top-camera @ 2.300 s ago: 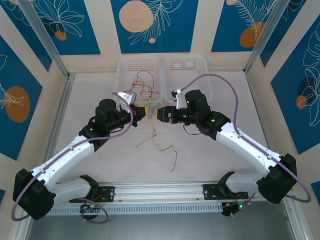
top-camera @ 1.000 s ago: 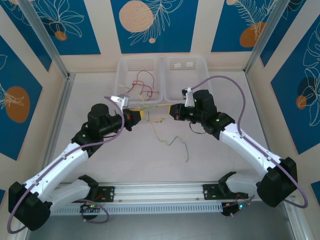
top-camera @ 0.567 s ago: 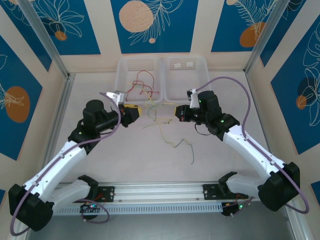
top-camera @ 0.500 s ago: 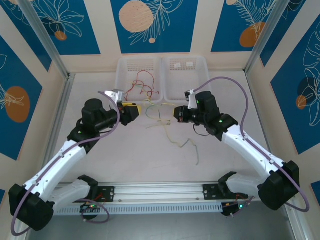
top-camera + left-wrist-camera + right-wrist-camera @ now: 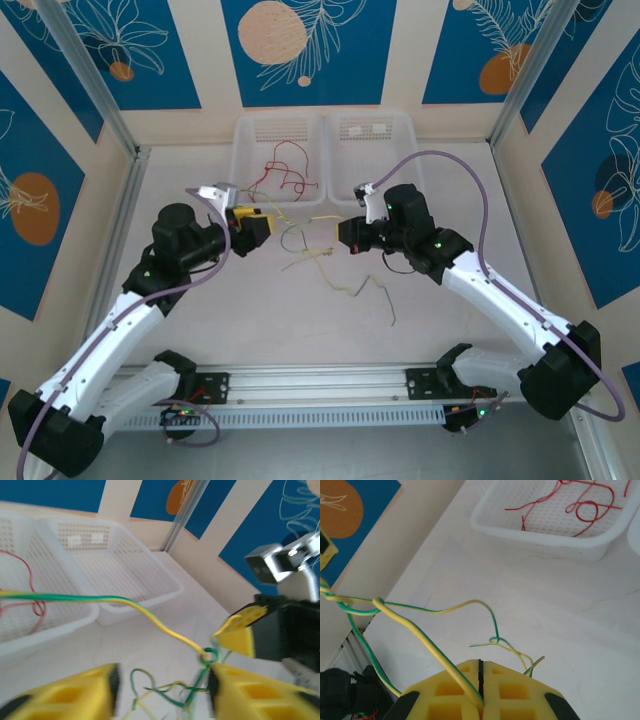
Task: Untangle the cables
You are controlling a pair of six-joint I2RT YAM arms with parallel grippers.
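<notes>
**A:** Start nearest. What does the right claw have?

**B:** The right claw [image 5: 479, 672] is pressed fully closed, with one of the yellow-green cables [image 5: 420, 630] pinched in the seam between its fingers. That strand runs away from it, towards the left arm, to a knot [image 5: 379, 601].

**A:** And the left claw?

**B:** The left claw [image 5: 162, 680] is about half open and closing, and I see nothing between its fingers. The knot sits just ahead of it, off towards its right finger [image 5: 250, 695].

**A:** So how does the tangle lie?

**B:** Its long axis runs side to side across the table [image 5: 250, 320], strung between the two claws. Loose tails trail down towards the near edge. The left claw is the nearer one to the knot and it is free, so I judge the next grasp falls to it. It would close on a strand just beside the knot and draw away from the right claw.

**A:** Counts?

**B:** There are two claws and two baskets. I make out at least two yellow-green cables, but the crossings stop me being exact. The red cables [image 5: 287, 172] number a few, too looped over one another to separate.

**A:** Where are those?

**B:** Farthest off, in the left basket [image 5: 245, 150], well apart from both claws. The right basket [image 5: 400, 130] stands touching it on the right. One yellow-green strand heads towards the left basket, and I cannot tell where it ends.
</notes>
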